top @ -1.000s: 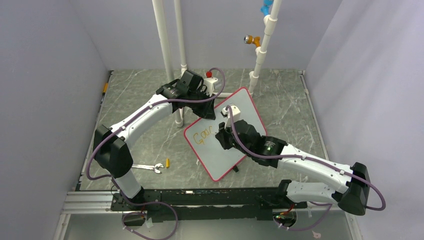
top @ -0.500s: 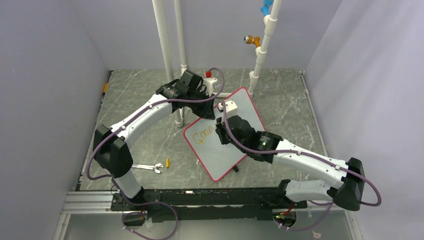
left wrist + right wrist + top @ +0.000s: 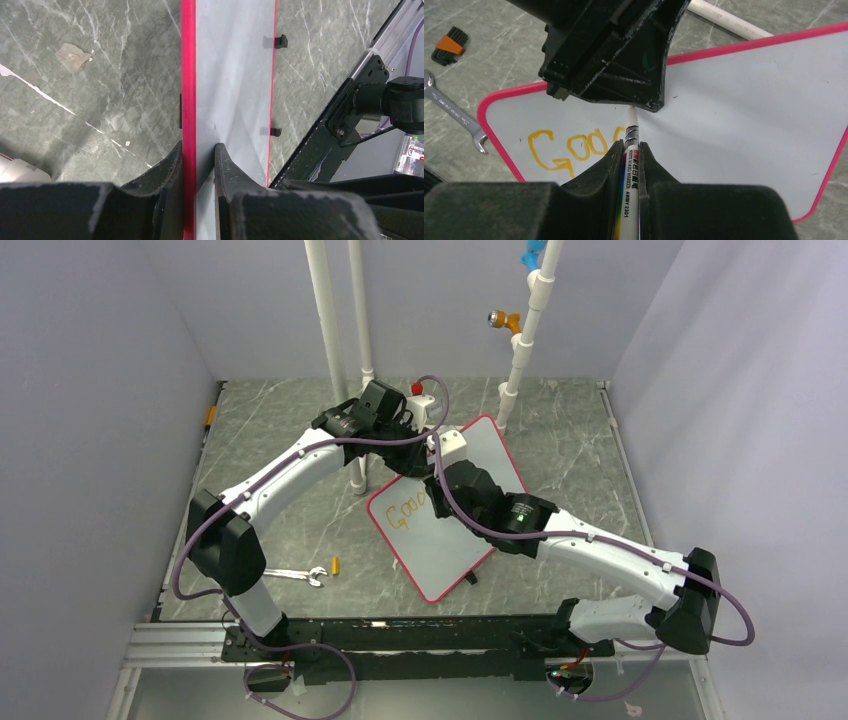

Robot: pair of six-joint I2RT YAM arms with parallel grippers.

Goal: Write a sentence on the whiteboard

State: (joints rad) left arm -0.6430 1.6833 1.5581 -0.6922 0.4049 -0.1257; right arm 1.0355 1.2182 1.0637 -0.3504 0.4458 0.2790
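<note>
The whiteboard (image 3: 470, 530) lies tilted mid-table, pale with a red-pink rim. The sentence (image 3: 408, 512) reads "Goo" plus part of a fourth letter in orange-yellow; it also shows in the right wrist view (image 3: 569, 150). My left gripper (image 3: 415, 462) is shut on the whiteboard's far edge; in its wrist view (image 3: 198, 150) the jaws pinch the red rim (image 3: 188, 75). My right gripper (image 3: 438, 502) is shut on a white whiteboard marker (image 3: 630, 175), its tip (image 3: 631, 112) over the board just after the written letters, under the left gripper's body (image 3: 609, 50).
A silver wrench (image 3: 295, 575) and a small orange piece (image 3: 336, 565) lie left of the board. White pipes (image 3: 330, 340) stand behind it, another at the back right (image 3: 525, 330). A black hex-key set (image 3: 446, 47) lies on the marble table.
My right gripper with the marker has moved up the board toward the far edge and the left gripper. A new stroke shows after "Goo". The left arm has not moved.
</note>
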